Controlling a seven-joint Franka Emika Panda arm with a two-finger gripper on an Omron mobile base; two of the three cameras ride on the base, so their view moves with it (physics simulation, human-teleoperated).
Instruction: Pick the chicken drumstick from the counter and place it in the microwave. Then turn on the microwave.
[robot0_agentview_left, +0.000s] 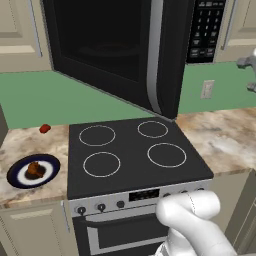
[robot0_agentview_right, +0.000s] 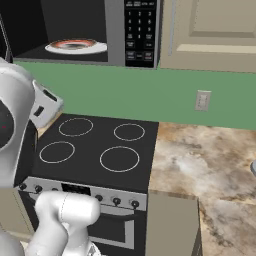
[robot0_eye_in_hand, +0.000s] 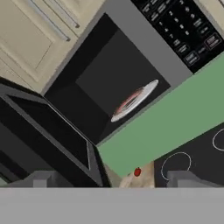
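Hand (robot0_eye_in_hand: 112, 177) near open microwave (robot0_eye_in_hand: 118, 87) | chicken drumstick (robot0_agentview_left: 34, 170) plated, well apart

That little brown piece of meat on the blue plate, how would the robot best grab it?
Probably from straight above. The chicken drumstick sits in the middle of a shallow blue plate on the counter left of the stove, so the rim hinders a sideways approach. Fingers should close across its lumpy middle, the widest part showing. Its finer shape is too small to tell.
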